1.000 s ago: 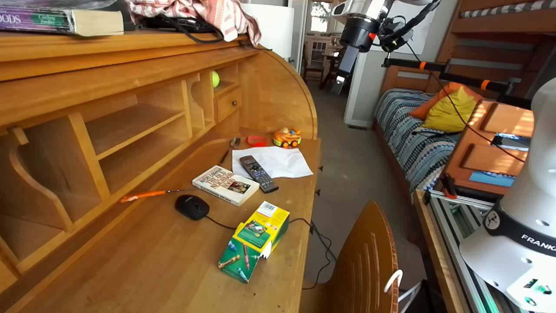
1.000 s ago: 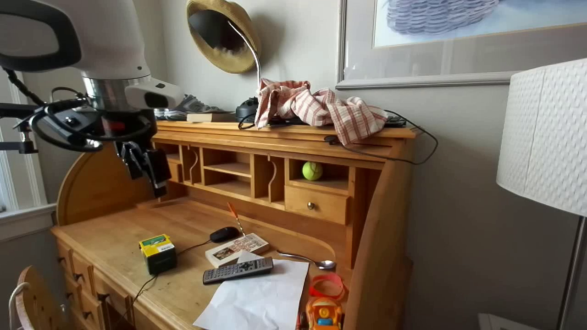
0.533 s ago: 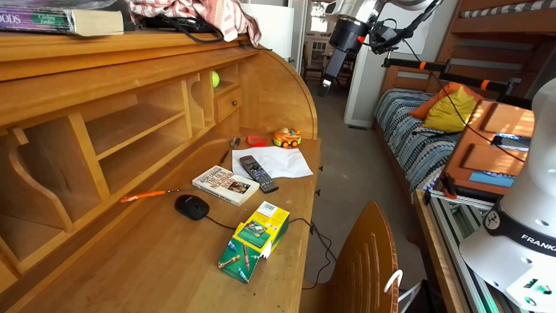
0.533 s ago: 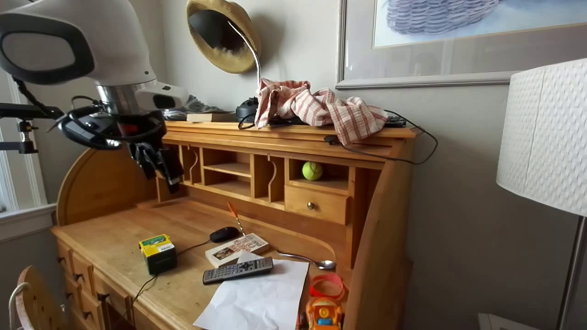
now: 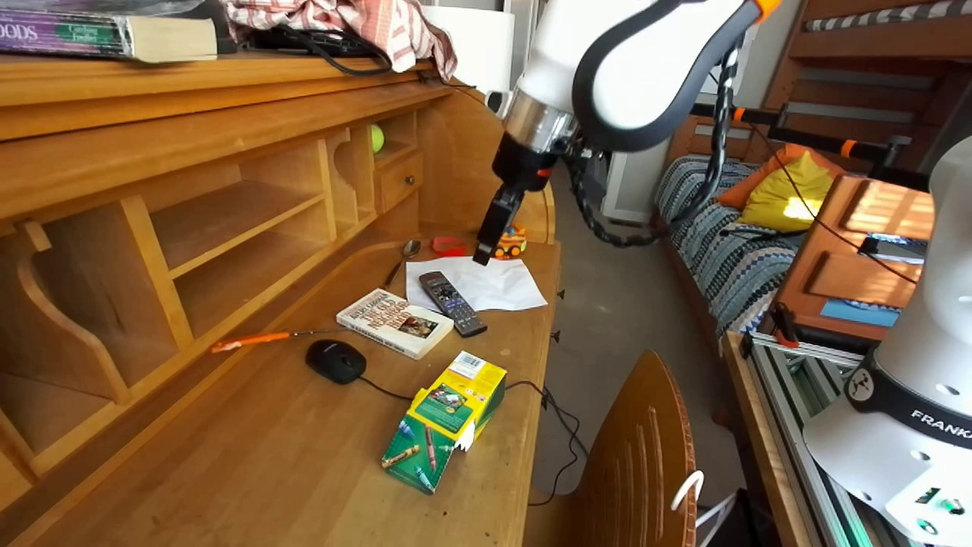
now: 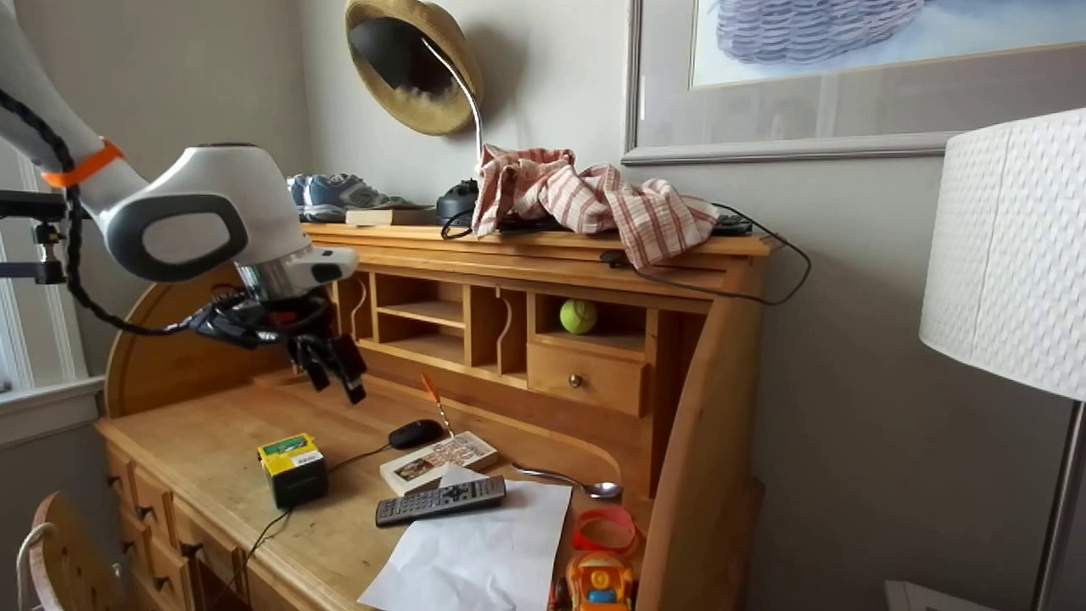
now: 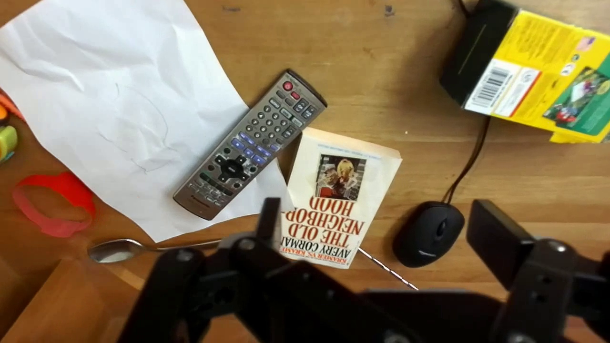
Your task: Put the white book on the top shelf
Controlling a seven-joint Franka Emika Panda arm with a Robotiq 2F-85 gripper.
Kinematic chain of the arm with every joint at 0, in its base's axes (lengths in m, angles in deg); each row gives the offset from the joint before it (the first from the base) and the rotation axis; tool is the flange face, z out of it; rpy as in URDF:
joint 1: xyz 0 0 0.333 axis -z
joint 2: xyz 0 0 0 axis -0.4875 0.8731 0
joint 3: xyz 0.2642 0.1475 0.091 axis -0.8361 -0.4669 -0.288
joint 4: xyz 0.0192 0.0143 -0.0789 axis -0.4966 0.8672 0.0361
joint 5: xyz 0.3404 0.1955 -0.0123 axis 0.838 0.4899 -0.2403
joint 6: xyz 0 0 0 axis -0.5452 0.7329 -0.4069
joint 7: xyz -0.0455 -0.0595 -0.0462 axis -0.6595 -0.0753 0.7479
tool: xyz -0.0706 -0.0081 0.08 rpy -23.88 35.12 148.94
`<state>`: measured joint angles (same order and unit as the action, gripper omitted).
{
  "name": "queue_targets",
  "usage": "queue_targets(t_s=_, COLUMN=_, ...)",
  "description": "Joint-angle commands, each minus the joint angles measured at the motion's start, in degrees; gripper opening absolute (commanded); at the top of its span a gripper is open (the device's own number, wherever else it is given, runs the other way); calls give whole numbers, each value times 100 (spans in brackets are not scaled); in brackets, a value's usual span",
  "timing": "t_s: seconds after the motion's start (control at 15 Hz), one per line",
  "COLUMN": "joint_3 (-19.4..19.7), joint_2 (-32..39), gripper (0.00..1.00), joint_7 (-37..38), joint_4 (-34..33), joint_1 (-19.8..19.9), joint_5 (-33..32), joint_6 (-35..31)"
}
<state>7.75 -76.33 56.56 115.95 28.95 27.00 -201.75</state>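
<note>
On the writing surface of the roll-top desk (image 5: 266,463), the white book (image 7: 339,200) lies flat, cover up, a paperback whose reddish-brown title, upside down in the wrist view, reads The Old Neighborhood. The gripper (image 6: 338,389) hangs above the desk, well apart from the book, pointing down with a slight tilt. Its fingers (image 7: 498,243) stand wide apart and hold nothing; in the wrist view, one appears at the book's edge and the other past a black mouse (image 7: 429,234). A grey remote control (image 7: 250,145) lies just beside the book, partly across a creased white paper sheet (image 7: 119,85); whether remote and book touch is hard to tell. The mouse sits near the book, and its cord (image 7: 469,164) runs to a green-and-yellow crayon box (image 5: 448,414). An orange-handled tool (image 5: 250,342) points its twisted metal shaft toward the book. Beside the paper lie a metal spoon (image 6: 602,490), a red band (image 6: 604,549) and an orange toy car (image 6: 600,581).

The top shelf (image 5: 190,80), a long honey-coloured board, runs above the pigeonholes (image 6: 422,312), one of which holds a tennis ball (image 6: 578,316). On that shelf lies a thick book with a purple spine (image 5: 83,38), and a red-and-white checked cloth (image 6: 585,199) droops over the shelf's front edge.
</note>
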Motion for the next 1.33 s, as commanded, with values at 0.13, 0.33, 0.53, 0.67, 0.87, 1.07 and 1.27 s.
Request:
queue_targets(t_s=0.13, joint_3=897, joint_2=1767, gripper=100, joint_7=2505, joint_4=-1071, joint_1=-455, joint_5=-2430, joint_6=-466)
queue_targets(t_s=0.33, joint_3=780, joint_2=1669, gripper=100, joint_7=2154, joint_4=-922, joint_1=-289, joint_5=-2168, joint_6=-572)
queue_targets(t_s=0.53, joint_3=825, joint_2=1775, gripper=100, joint_7=2237, joint_4=-1040, joint_1=-387, joint_5=-2190, joint_6=-573)
queue_targets(t_s=0.67, joint_3=829, joint_2=1775, gripper=100, joint_7=2258, joint_4=-1043, joint_1=-395, joint_5=-2194, joint_6=-573)
queue_targets(t_s=0.87, joint_3=584, joint_2=2365, gripper=100, joint_7=2942, joint_4=-1496, joint_1=-570, joint_5=-1545, joint_6=-803)
queue_targets(t_s=1.07, joint_3=581, joint_2=2829, gripper=100, joint_7=3373, joint_4=-1878, joint_1=-900, joint_5=-1185, joint_6=-1047)
queue_targets(t_s=1.27, joint_3=648, joint_2=3328, gripper=100, joint_7=3432, joint_4=-2306, joint_1=-1186, joint_5=-875, joint_6=-1054)
